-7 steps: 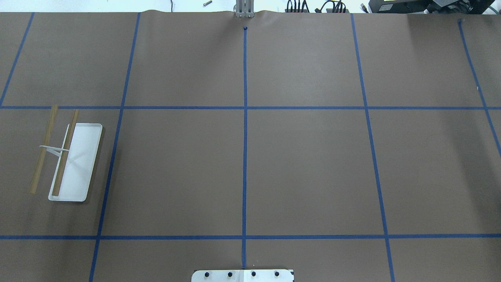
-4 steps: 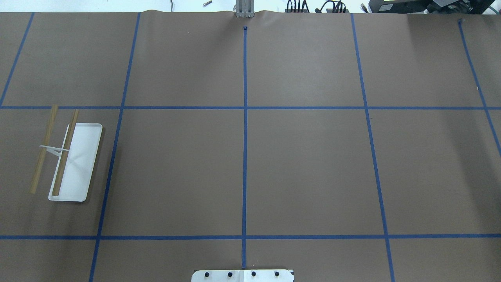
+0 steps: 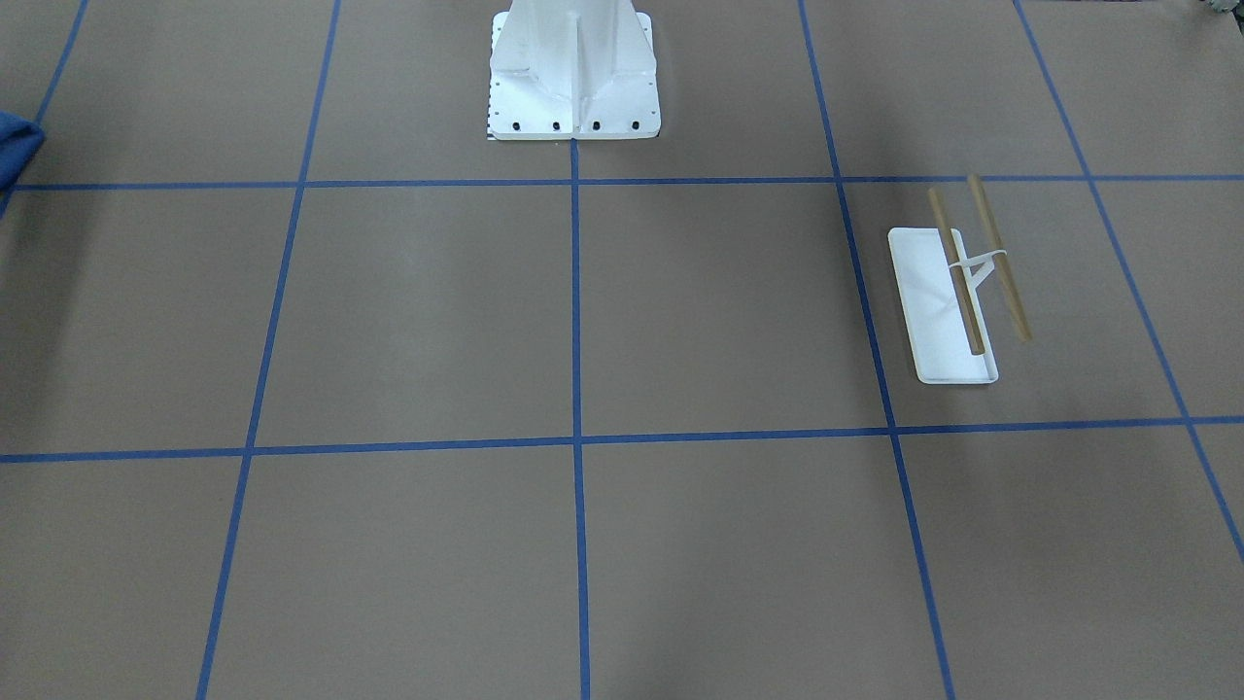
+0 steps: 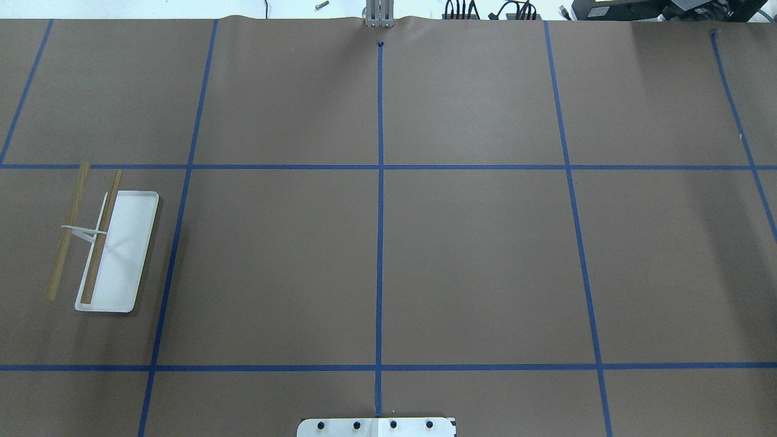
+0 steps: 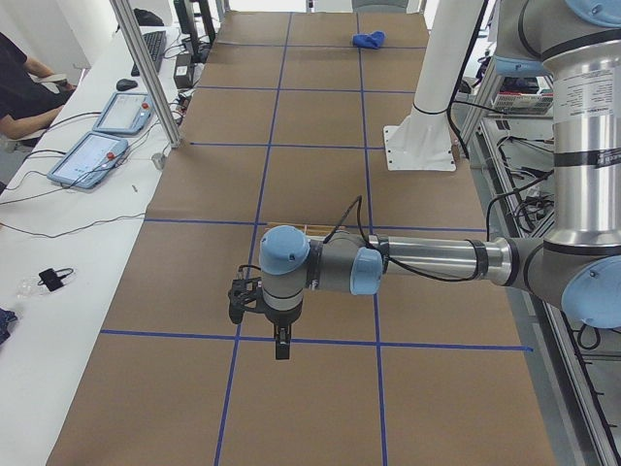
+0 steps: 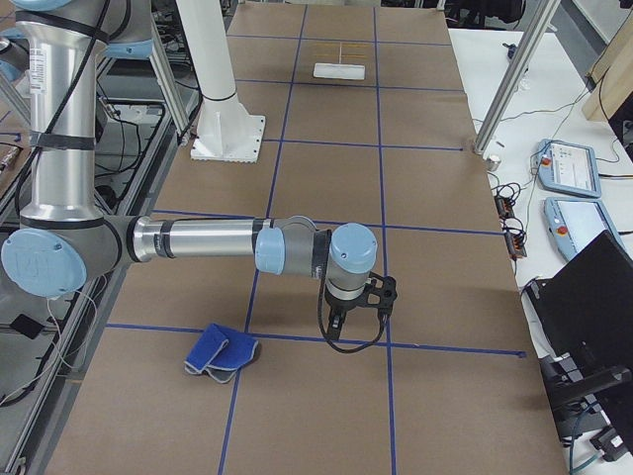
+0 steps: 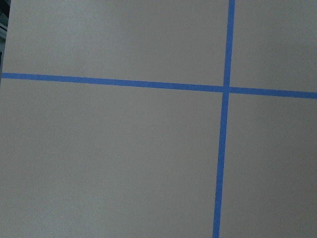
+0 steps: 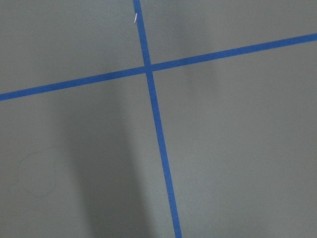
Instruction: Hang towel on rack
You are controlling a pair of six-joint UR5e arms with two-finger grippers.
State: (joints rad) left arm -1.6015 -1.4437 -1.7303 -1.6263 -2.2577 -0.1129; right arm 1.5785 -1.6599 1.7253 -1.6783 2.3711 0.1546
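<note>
Quick status from my end. The small royal-blue cloth towel [image 6: 223, 353] is lying bunched up on the brown paper-covered table [image 4: 473, 255], in the lower left of the right-side view, nowhere near hung. My right arm's black two-finger pincer [image 6: 335, 332] hangs pointing down close by. The towel sits down and to the left of it in that frame, apart from it, with its long axis slanting from lower left to upper right.

Spread or pressed together? Spread wide. Same goes for the left arm's pincer [image 5: 281, 348], which hovers over a blue tape line [image 5: 437, 345].

The little white-based rack [image 4: 127, 255] sits at the left middle of the overhead frame. Its two tan wooden dowels [image 4: 108, 206] are bare and run roughly top to bottom. So I'd say the right arm is the closer one for the pick, and the left is nearer the rack.

The surface is flat paper with a tape grid. The white bolted pedestal [image 3: 573, 78] stands mid-table. A person [image 5: 19, 83] sits off to the side, upper left of the left-side view.
</note>
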